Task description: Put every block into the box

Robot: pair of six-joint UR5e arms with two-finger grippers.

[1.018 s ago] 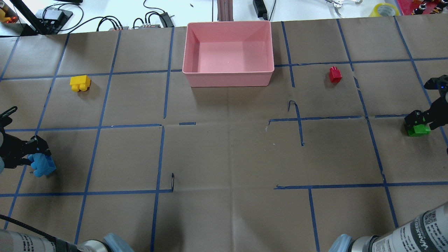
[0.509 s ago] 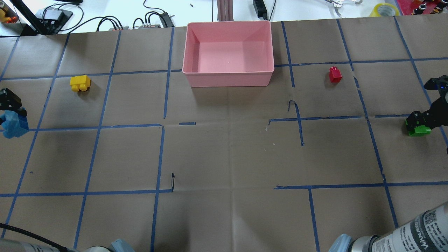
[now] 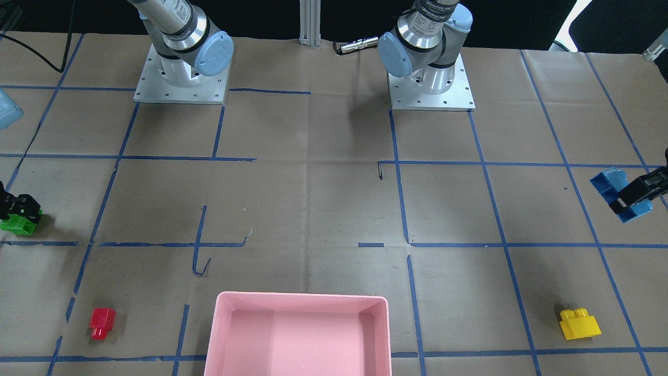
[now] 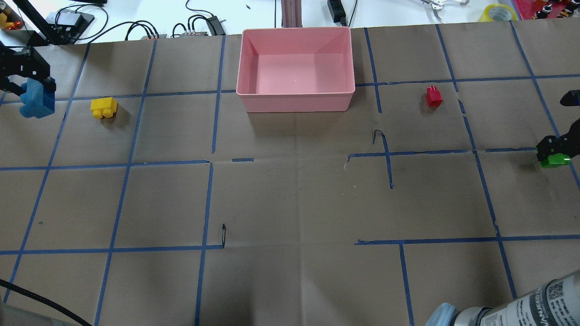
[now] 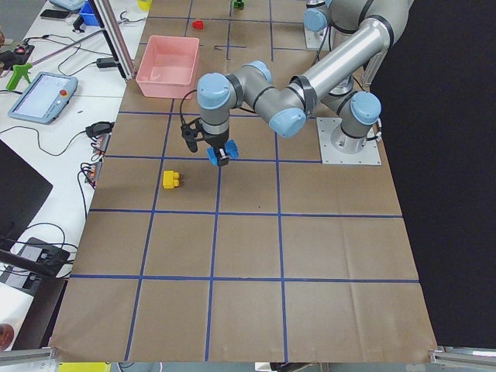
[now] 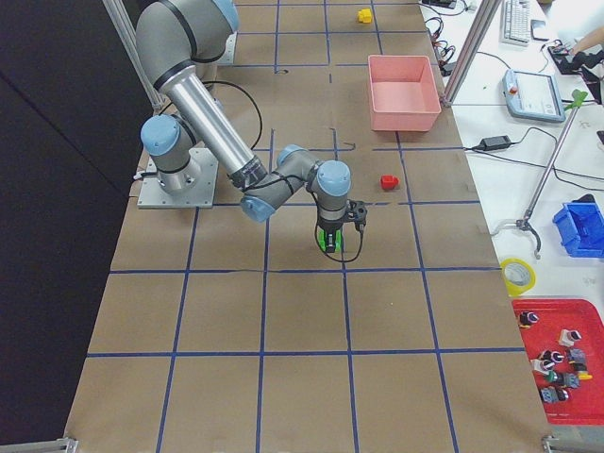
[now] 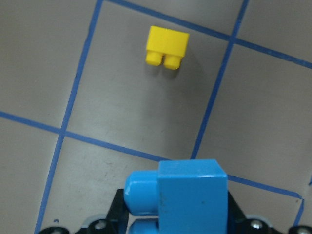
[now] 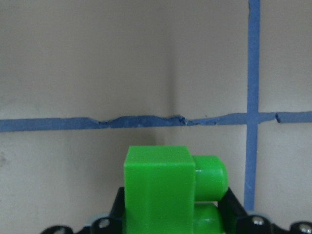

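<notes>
My left gripper (image 4: 31, 85) is shut on the longer blue block (image 4: 37, 98) and holds it above the table at the far left, just left of the yellow block (image 4: 103, 107). The left wrist view shows the blue block (image 7: 185, 195) between the jaws with the yellow block (image 7: 166, 46) beyond it. My right gripper (image 4: 555, 151) is shut on the green block (image 4: 554, 160), held slightly above the table at the right edge; it shows at the bottom middle of the right wrist view (image 8: 161, 190). The small red block (image 4: 433, 96) lies right of the empty pink box (image 4: 294, 102).
Blue tape lines grid the brown paper table. Cables, a power strip and a tape roll (image 4: 498, 11) lie beyond the far edge behind the box. The arm bases (image 3: 430, 89) stand on the robot's side of the table.
My left gripper has carried the blue block from the near left up to the far left beside the yellow block. My right gripper has lifted the green block slightly.
</notes>
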